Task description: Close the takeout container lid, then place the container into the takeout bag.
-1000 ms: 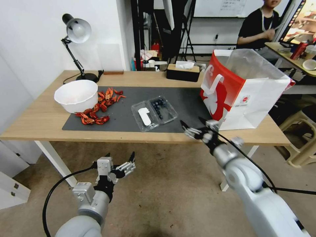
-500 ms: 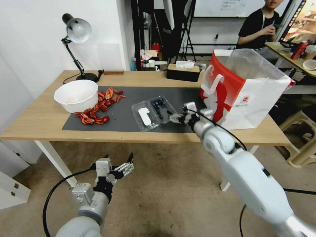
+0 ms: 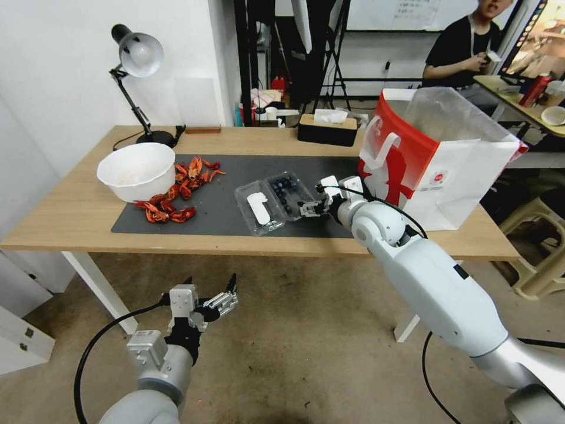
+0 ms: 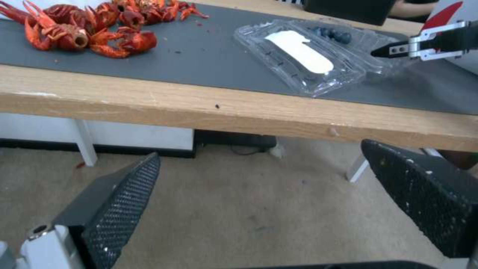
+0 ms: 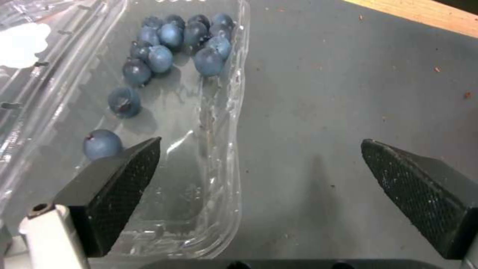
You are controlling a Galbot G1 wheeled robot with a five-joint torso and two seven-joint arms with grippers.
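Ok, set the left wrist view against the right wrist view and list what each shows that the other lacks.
Left wrist alone: the red crayfish shells, the table's wooden edge, the floor below, the left gripper open in front of the table, and the right gripper from the side.

Right wrist alone: single blueberries up close, with the right gripper's open fingers straddling the tray's rim.

Both: the open takeout container, the lid label, the dark mat.

No text can be read: the lid's white label [image 3: 258,208] looks blank, and the takeout bag's round logo [image 3: 438,177] is too small.
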